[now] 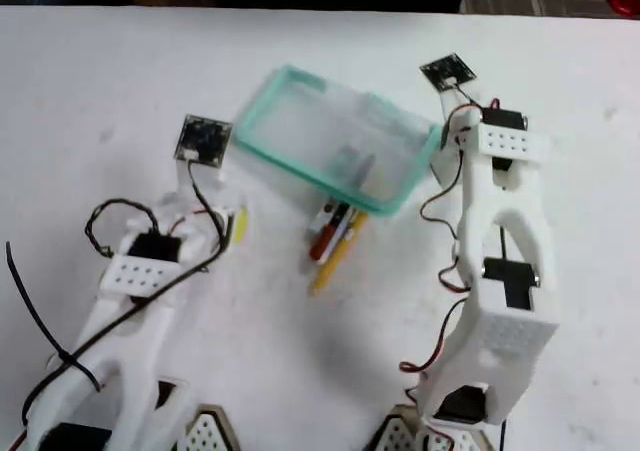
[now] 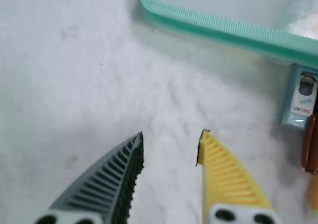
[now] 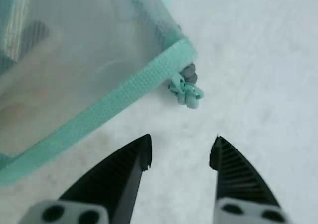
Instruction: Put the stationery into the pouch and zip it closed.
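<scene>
White tabletop (image 1: 90,91), matte, with a dark strip of room along the top edge of the high view.

1. Translucent rectangular pouch (image 1: 330,136) with mint-green woven trim. It lies tilted at upper centre of the high view, and dim shapes show through its wall.
2. Bundle of pens (image 1: 333,239) with red, white and yellow-orange barrels. They stick out from the pouch's lower long edge at the centre of the high view, their free ends resting on the tabletop.
3. Pale-green labelled block (image 2: 300,102) sits just beside the trim, next to a brown-red barrel. Its kind cannot be told.
4. Mint-green zipper pull (image 3: 186,89) on a grey slider sits at the pouch's right corner. It is near the right hand's fingertips but apart from them.
5. Left hand (image 2: 172,134) has one grey ribbed finger and one yellow. The fingers are spread and grasp nothing. It is over bare tabletop left of centre in the high view, near the pouch's lower left corner.
6. Right hand (image 3: 182,139) has two black ribbed fingers, spread and empty. It is at the pouch's right corner, the trim beside one finger.
</scene>
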